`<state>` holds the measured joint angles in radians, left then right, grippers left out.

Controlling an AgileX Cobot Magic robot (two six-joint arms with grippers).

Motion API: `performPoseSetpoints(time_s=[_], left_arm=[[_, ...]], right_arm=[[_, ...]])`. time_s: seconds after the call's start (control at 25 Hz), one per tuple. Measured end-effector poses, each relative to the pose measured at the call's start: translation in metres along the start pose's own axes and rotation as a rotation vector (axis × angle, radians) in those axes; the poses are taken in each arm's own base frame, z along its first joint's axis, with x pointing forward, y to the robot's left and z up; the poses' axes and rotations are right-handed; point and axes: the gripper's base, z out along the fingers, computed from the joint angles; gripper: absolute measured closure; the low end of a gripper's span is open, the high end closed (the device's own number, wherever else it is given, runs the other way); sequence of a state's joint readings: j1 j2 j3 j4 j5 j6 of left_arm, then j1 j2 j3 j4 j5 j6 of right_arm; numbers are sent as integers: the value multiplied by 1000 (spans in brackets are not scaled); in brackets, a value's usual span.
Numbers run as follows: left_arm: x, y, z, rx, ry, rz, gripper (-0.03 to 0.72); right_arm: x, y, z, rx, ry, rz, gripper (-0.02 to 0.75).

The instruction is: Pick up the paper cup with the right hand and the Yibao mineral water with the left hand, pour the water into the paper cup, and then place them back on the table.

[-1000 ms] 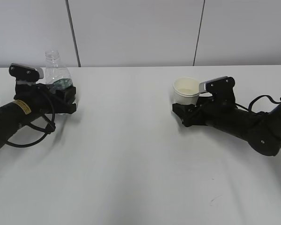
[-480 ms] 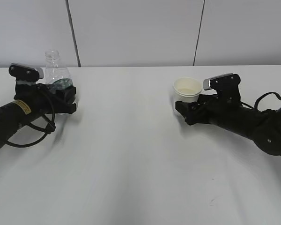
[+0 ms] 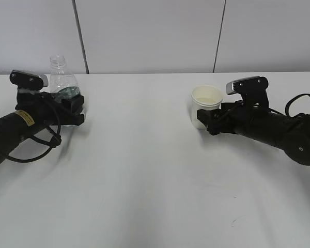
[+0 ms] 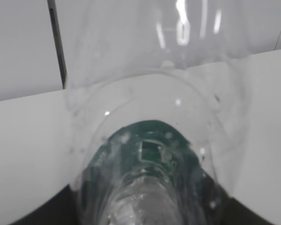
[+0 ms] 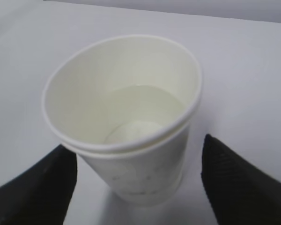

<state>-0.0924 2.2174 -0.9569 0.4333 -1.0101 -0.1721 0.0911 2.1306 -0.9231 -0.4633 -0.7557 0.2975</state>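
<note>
While I watch the exterior view, the left hand (image 3: 75,108) grips the Yibao mineral water (image 3: 62,81) upright on the table (image 3: 144,170), far left of the paper cup (image 3: 205,106); the right hand (image 3: 209,124) sits at the cup's right side. Left wrist view — bottle (image 4: 154,154) fills the frame, clamped. Right wrist view — fingers (image 5: 234,183) spread, released, flanking the cup (image 5: 126,117), which holds water (image 5: 145,110).

left hand (image 3: 75,108) partly closed, right hand (image 3: 209,122) spread wide
</note>
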Motion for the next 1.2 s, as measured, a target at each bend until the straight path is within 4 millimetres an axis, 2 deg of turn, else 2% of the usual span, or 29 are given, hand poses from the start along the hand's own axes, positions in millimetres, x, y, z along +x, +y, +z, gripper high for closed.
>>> performPoseSetpoints(time_s=[0.36,0.76,1.0,1.2], left_arm=[[0,0,0,0,0,0,387],[0,0,0,0,0,0,388],[0,0,0,0,0,0,388],[0,0,0,0,0,-1,388]], right_arm=[[4,4,-1,-41,56,-5,145],[-8,1,-12,13,157,-32,151],[-20,-1,-23,63,211,-17,152],[-33,4,-31,28,217,-13,152]])
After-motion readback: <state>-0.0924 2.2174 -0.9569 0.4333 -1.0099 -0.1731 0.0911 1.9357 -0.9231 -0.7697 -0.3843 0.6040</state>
